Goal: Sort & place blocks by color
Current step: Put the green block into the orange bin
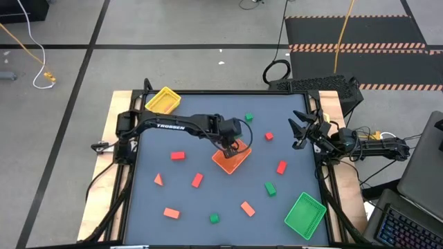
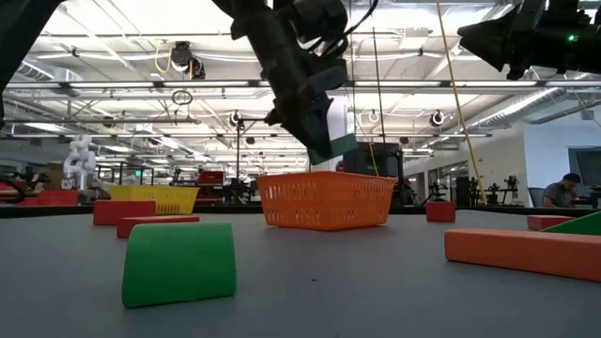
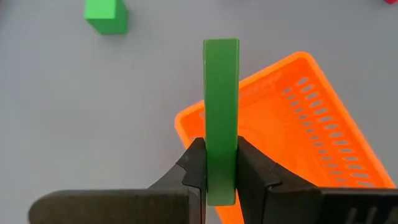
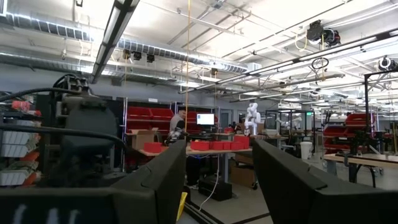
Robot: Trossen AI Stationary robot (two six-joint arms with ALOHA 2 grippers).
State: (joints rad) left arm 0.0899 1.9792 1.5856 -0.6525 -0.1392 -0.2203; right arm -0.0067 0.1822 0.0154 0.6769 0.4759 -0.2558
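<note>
The green block's [image 3: 221, 118] lower end is hidden between the left gripper's [image 3: 221, 177] fingers, at six o'clock.

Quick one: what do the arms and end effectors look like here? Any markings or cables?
Both arms are black. The left arm carries white TROSSEN lettering on its link. The left end effector has two dark, angular fingers. Black cables run along the right arm.

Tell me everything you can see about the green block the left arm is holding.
The green block is a flat, plain slab with smooth matte faces and squared edges, looking like painted wood or foam. The left pincer is shut on its lower end, one finger pressed against each broad face, so it stands on edge, pointing away from the wrist. It hangs in the air over the rim of the orange tray, touching nothing but the fingers. In the low view it shows above that tray.
</note>
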